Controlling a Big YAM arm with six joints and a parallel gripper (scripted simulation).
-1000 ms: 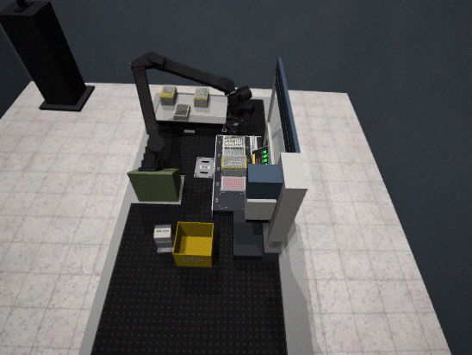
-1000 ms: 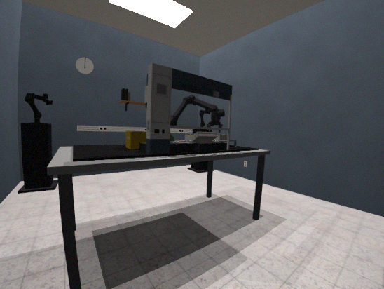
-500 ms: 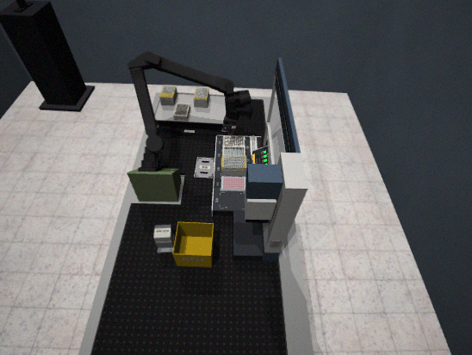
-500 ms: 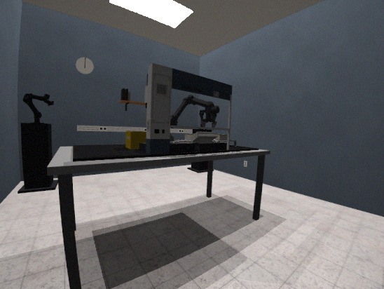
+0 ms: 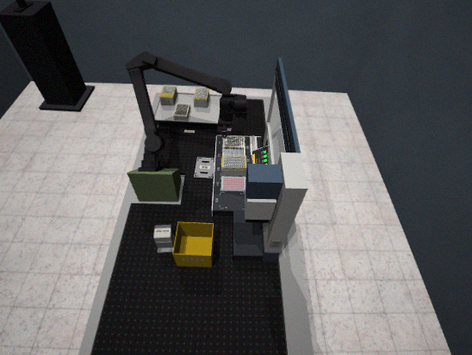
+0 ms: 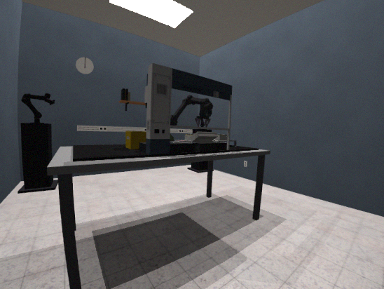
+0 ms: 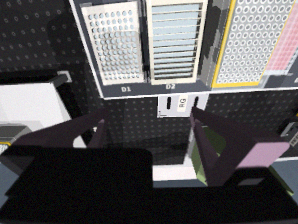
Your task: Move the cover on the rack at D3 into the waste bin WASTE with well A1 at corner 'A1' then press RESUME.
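Observation:
My gripper (image 5: 229,125) is open and empty, hanging above the mat just off the D1 end of the deck; it also shows in the exterior view (image 6: 202,122). In the wrist view the fingers frame the spare nest RG (image 7: 181,104). Beyond them lie the D1 plate (image 7: 112,42), the D2 reservoir (image 7: 172,42), the yellow-rimmed tip rack at D3 (image 7: 250,42) and the pink D4 plate (image 7: 287,45). I cannot tell the cover from the rack. From above, the rack (image 5: 233,162) sits mid-deck. The yellow waste bin (image 5: 194,243) stands near the front, with the small key box (image 5: 163,236) beside it.
A shelf (image 5: 185,107) with three pieces of labware stands behind the arm's base. A green box (image 5: 154,184) sits by the base. The liquid handler's tower (image 5: 282,189) and blue head (image 5: 264,180) border the deck; green lights (image 5: 263,156) glow on its panel.

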